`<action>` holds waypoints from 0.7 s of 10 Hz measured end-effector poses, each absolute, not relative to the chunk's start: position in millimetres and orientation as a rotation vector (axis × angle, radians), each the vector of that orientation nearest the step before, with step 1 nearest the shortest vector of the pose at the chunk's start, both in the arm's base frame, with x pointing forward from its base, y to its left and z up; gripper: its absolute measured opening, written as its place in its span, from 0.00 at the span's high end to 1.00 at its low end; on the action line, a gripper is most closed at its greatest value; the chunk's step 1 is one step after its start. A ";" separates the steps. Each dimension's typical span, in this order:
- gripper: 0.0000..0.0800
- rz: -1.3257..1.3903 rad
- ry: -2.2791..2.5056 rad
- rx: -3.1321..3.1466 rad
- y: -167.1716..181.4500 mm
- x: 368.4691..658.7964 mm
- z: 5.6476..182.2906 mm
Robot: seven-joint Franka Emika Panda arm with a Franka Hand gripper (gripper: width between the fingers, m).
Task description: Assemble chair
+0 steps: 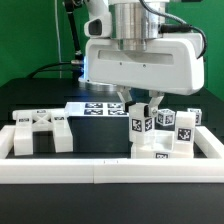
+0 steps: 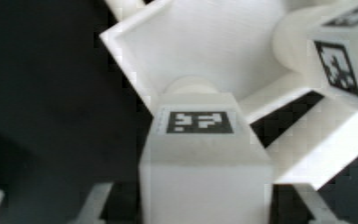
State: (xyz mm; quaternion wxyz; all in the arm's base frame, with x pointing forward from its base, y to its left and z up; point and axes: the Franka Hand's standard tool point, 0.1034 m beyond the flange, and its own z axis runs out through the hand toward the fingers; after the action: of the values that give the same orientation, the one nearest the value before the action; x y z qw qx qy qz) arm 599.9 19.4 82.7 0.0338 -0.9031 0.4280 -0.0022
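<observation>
The chair is in loose white parts. In the exterior view a cluster of chunky tagged pieces (image 1: 165, 135) stands at the right inside the rail, and my gripper (image 1: 144, 107) reaches down onto its left piece, a white post (image 1: 140, 126) with a marker tag. In the wrist view that post (image 2: 201, 150), tag facing the camera, runs straight between my fingers (image 2: 99, 198), which sit close on both of its sides; the gripper (image 2: 202, 206) is shut on it. A wide flat white chair part (image 2: 202, 45) lies beyond the post.
Another white chair part (image 1: 44, 131) with crossed ribs sits at the exterior view's left. The marker board (image 1: 98, 108) lies flat behind, partly under the arm. A long low white border rail (image 1: 110, 172) runs along the front and turns up both sides.
</observation>
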 end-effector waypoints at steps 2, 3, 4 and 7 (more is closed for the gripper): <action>0.64 0.006 1.575 -2.639 22.9 599.7 81.9; 0.64 0.015 1.716 -2.543 24.5 600.1 81.9; 0.64 0.023 1.830 -2.458 25.5 600.1 81.8; 0.64 0.043 2.089 -2.235 33.7 600.7 81.4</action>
State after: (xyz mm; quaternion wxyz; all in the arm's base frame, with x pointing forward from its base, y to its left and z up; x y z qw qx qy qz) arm 600.7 33.7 81.4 0.0412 -0.7299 0.6822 0.0142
